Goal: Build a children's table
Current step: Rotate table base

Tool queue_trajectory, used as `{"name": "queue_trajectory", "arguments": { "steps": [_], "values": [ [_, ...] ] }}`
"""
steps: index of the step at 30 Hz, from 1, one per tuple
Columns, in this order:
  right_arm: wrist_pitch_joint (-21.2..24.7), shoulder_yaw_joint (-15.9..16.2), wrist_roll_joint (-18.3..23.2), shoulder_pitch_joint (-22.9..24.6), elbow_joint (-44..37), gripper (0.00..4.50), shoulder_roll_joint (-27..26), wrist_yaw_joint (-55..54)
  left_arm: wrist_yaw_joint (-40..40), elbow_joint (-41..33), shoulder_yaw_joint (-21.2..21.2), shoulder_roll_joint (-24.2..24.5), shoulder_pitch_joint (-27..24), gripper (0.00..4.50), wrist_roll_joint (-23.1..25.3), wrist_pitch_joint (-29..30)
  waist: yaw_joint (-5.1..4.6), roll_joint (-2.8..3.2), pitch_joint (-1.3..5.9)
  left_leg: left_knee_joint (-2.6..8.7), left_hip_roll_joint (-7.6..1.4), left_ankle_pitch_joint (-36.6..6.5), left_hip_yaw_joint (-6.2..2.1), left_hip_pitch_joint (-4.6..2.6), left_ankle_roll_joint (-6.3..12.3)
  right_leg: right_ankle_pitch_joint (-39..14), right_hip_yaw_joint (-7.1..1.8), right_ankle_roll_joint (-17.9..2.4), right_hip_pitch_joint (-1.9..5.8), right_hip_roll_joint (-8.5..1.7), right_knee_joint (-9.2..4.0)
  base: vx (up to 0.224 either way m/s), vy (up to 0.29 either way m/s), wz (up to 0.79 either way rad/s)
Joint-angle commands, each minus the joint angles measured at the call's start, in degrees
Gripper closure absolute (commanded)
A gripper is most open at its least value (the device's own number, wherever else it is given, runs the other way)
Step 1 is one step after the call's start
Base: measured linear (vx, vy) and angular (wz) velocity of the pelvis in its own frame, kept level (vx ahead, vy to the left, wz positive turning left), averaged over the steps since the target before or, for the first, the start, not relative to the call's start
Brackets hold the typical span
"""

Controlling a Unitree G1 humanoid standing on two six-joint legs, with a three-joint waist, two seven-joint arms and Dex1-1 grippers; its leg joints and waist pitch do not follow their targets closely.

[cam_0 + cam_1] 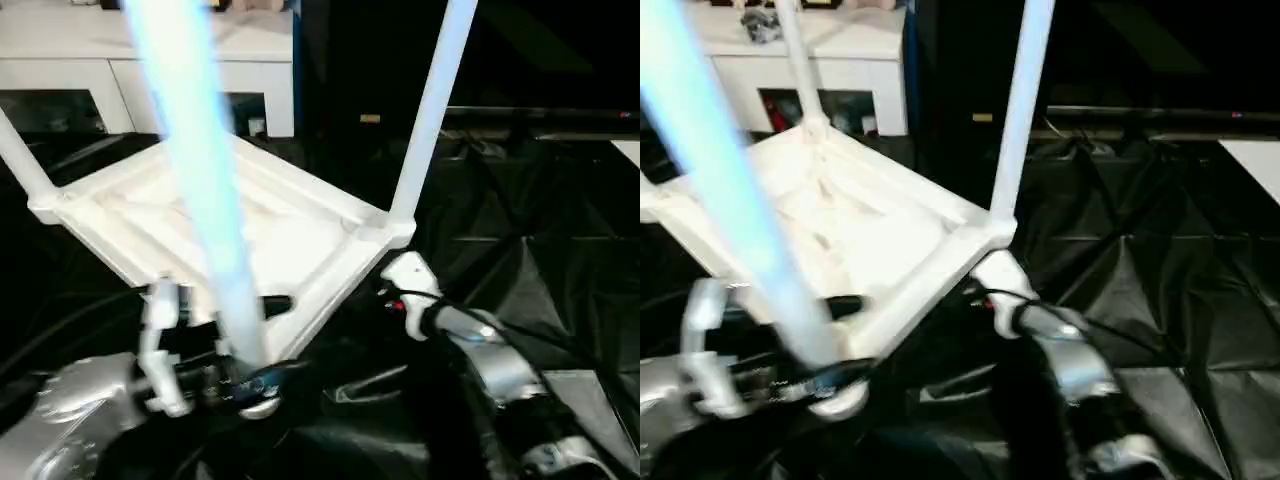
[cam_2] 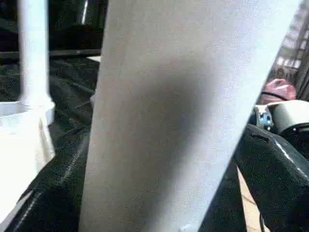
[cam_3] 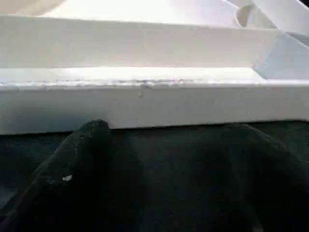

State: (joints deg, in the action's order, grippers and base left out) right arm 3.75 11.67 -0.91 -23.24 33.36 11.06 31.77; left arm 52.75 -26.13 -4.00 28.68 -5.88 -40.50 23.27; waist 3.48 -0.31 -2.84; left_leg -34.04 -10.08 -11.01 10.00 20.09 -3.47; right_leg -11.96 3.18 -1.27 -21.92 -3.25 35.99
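The children's table lies upside down, its white ribbed tabletop [image 1: 300, 230] tilted on black sheeting. Legs stand up from its corners: a near leg [image 1: 200, 180], a right leg [image 1: 430, 110], a left leg [image 1: 20, 160] and a far leg [image 1: 795, 60]. My left gripper [image 1: 250, 385] is at the foot of the near leg. It is open, and the leg sits between its black fingers [image 2: 275, 164]. My right gripper [image 3: 174, 169] is open, low beside the tabletop's right edge near the right leg's corner socket [image 1: 395, 230]. Its fingers lie just short of the rim.
A white cabinet [image 1: 150, 70] stands at the back left. Crumpled black sheeting [image 1: 540, 250] covers the ground to the right. A pale surface edge [image 1: 630, 150] shows at the far right.
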Motion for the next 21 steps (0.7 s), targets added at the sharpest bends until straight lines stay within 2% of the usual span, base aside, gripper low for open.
{"name": "queue_trajectory", "arguments": {
  "steps": [1,3,7,10,11,12,14,15,16,17,18,19,20,21],
  "values": [
    [-1.4,1.5,-0.2,-1.5,0.5,0.17,-2.2,0.2,0.2,-1.0,-5.2,-1.2,1.3,0.07,1.1,0.9,0.13,0.54,2.67,4.4,-2.86,-15.1,-1.09,-0.07,-1.66,-13.2,-3.24,-10.6,2.12,-4.29,-4.57,0.0,0.0,0.0],
    [-1.6,1.7,-0.3,-2.0,0.9,0.17,-2.7,0.0,-0.3,-0.5,-6.4,-2.4,2.1,0.07,1.8,0.9,-0.21,0.37,2.75,4.46,-2.74,-14.5,-1.22,0.33,-1.43,-13.2,-3.16,-9.9,2.48,-4.33,-4.49,0.0,0.0,0.0],
    [-2.7,3.2,-0.7,-2.8,1.6,0.17,-4.4,1.3,-1.6,2.2,-9.7,-5.1,6.3,0.07,3.7,0.8,-0.41,0.56,2.79,4.16,-2.67,-14.6,-1.06,-0.02,-1.16,-14.0,-3.24,-10.1,2.09,-4.33,-4.78,0.0,0.0,0.0],
    [-3.2,3.5,-1.0,-2.9,2.0,0.17,-4.9,1.5,-1.8,3.2,-10.3,-6.3,7.7,0.07,4.2,0.9,-0.8,0.44,2.85,4.29,-2.73,-13.9,-1.26,0.42,-1.07,-12.9,-3.16,-10.3,2.53,-4.39,-4.53,0.0,0.0,0.0],
    [-3.6,3.4,-1.4,-3.2,2.8,0.17,-5.1,1.0,-2.3,4.4,-11.1,-7.3,8.9,0.07,5.8,0.5,-0.85,0.41,2.91,4.27,-2.75,-13.5,-1.29,0.45,-0.98,-12.4,-3.13,-10.3,2.59,-4.38,-4.52,0.0,0.0,0.0],
    [-3.9,3.3,-1.8,-3.5,3.6,0.17,-5.2,0.3,-2.8,5.7,-11.8,-8.1,9.9,0.07,7.3,0.1,-0.88,0.73,2.88,4.06,-2.76,-13.8,-1.05,-0.09,-0.77,-11.7,-3.21,-11.0,2.08,-4.24,-4.72,0.0,0.0,0.0],
    [-4.1,3.0,-2.1,-3.9,4.5,0.17,-5.2,-0.7,-4.4,8.0,-12.7,-9.1,11.4,0.07,10.0,-0.7,-0.76,0.87,2.96,4.01,-2.72,-13.7,-1.08,-0.02,-0.89,-10.9,-3.23,-11.4,2.3,-4.29,-4.53,0.0,0.0,0.0],
    [-4.2,2.5,-2.2,-4.2,5.0,0.17,-5.1,-1.3,-6.1,10.9,-13.4,-10.1,13.1,0.07,13.2,-2.4,-0.79,0.93,2.91,4.01,-2.73,-15.0,-1.07,-0.28,-0.95,-11.7,-3.18,-11.2,2.16,-4.21,-4.71,0.0,0.0,0.0],
    [-4.3,2.3,-2.2,-4.3,5.2,0.17,-5.1,-1.3,-7.0,12.2,-13.4,-10.6,13.8,0.07,14.2,-2.8,-0.71,1.16,2.91,4.05,-2.71,-15.0,-1.15,-0.19,-0.94,-11.5,-3.21,-11.2,2.3,-4.3,-4.68,0.0,0.0,0.0],
    [-4.4,2.1,-2.3,-4.4,5.3,0.17,-5.0,-1.5,-8.5,14.0,-13.5,-10.9,14.7,0.07,16.1,-3.6,-0.77,0.96,2.94,4.04,-2.71,-14.8,-1.14,-0.05,-0.95,-11.3,-3.22,-11.1,2.43,-4.31,-4.69,0.0,0.0,0.0],
    [-4.6,1.8,-2.4,-4.4,5.4,0.17,-4.9,-1.5,-9.7,15.5,-13.5,-11.1,15.4,0.07,17.7,-4.7,-0.68,1.48,3.01,4.04,-2.67,-14.1,-1.35,0.18,-0.78,-10.8,-3.11,-10.9,2.6,-4.43,-4.59,0.0,0.0,0.0],
    [-4.6,1.8,-2.4,-4.4,5.4,0.17,-4.9,-1.5,-9.7,15.5,-13.5,-11.1,15.4,0.07,17.7,-4.7,-0.68,1.48,3.01,4.04,-2.67,-14.1,-1.35,0.18,-0.78,-10.8,-3.11,-10.9,2.6,-4.43,-4.59,0.0,0.0,0.0],
    [-4.6,1.5,-2.4,-4.2,5.2,0.17,-4.7,-1.7,-11.2,16.8,-13.1,-10.9,16.1,0.07,18.9,-4.9,-0.77,1.11,3.2,3.85,-2.66,-13.4,-1.26,0.15,-0.65,-9.5,-3.13,-11.1,2.66,-4.4,-4.55,0.0,0.0,0.0],
    [-4.9,1.1,-2.4,-4.1,5.1,0.17,-4.3,-2.0,-12.3,18.0,-12.6,-10.8,16.5,0.07,20.2,-6.0,-0.78,1.12,3.11,3.91,-2.61,-13.0,-1.3,0.27,-0.27,-8.7,-3.05,-11.4,2.7,-4.28,-4.54,0.0,0.0,0.0]
  ]
}}
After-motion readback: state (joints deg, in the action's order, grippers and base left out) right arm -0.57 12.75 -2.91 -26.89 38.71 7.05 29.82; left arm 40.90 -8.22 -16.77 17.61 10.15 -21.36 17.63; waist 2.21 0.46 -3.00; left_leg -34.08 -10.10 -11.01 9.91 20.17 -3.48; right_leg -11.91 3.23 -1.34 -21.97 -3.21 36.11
